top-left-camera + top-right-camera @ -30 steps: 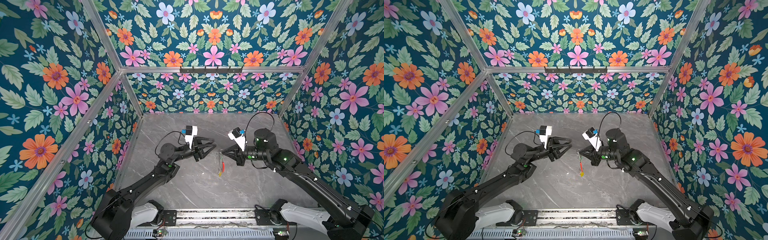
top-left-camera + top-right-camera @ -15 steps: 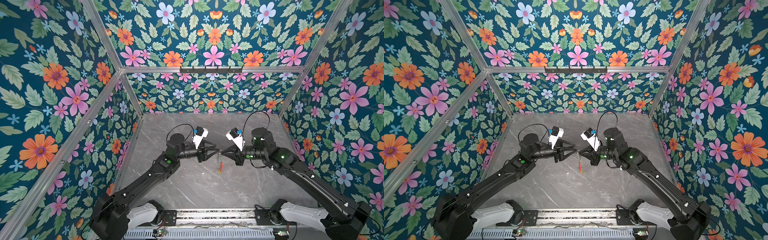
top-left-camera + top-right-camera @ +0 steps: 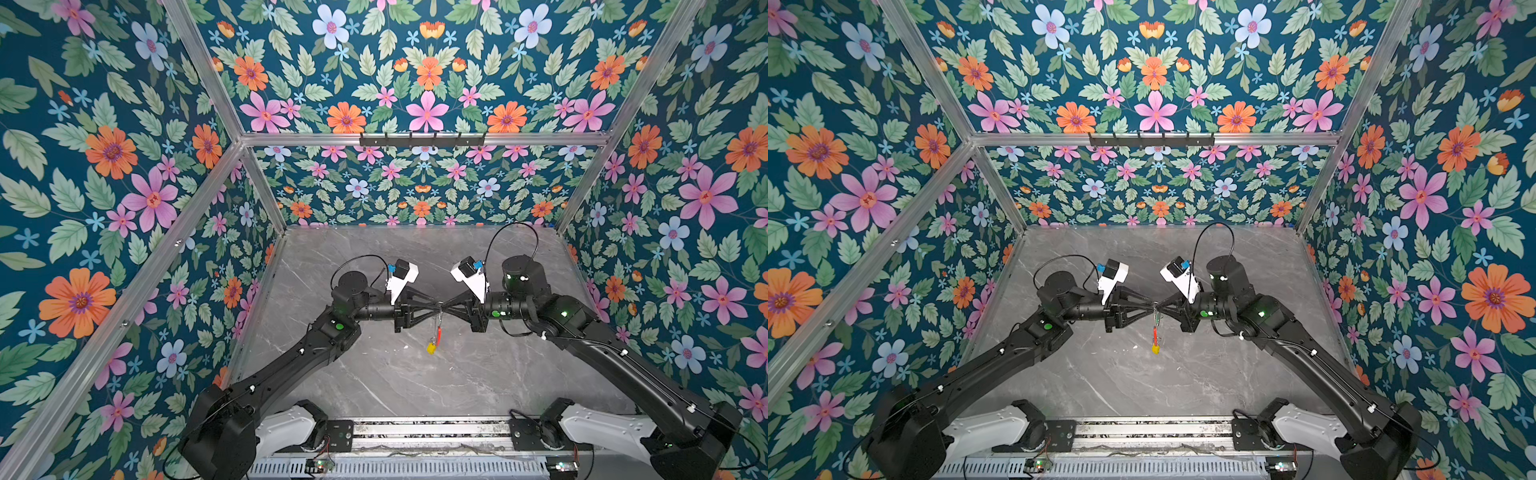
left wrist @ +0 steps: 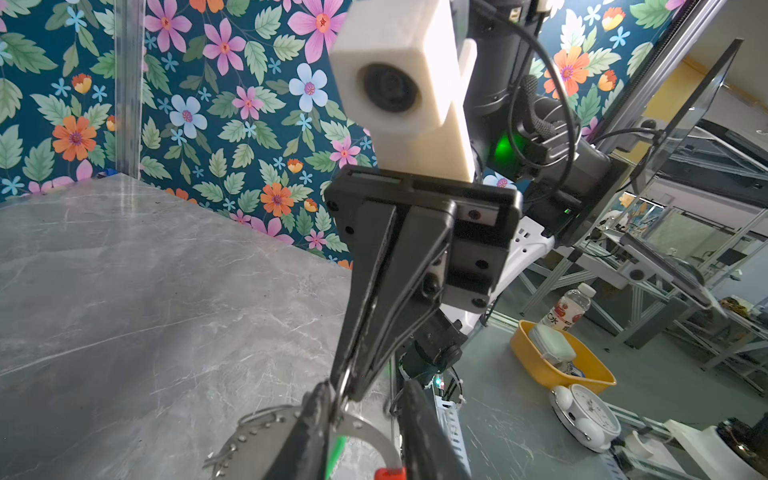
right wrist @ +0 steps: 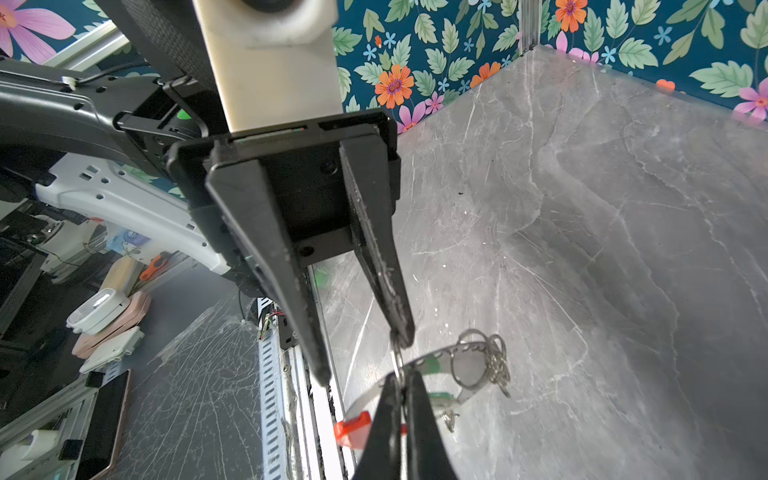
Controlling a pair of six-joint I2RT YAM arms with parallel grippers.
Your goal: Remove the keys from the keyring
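Hung above the middle of the grey table [image 3: 374, 374], between two meeting tips: keyring [image 3: 439, 332], red sleeve [image 5: 353, 428] low, yellow key [image 3: 431, 348] dangling lowest. Green key [image 5: 439, 400] — half hidden behind the loop. Right gripper [image 5: 401, 380]: clamped tight on the loop's wire. Left gripper [image 5: 363, 357] — jaws partly apart, one fingertip against the wire, no clamp on it.
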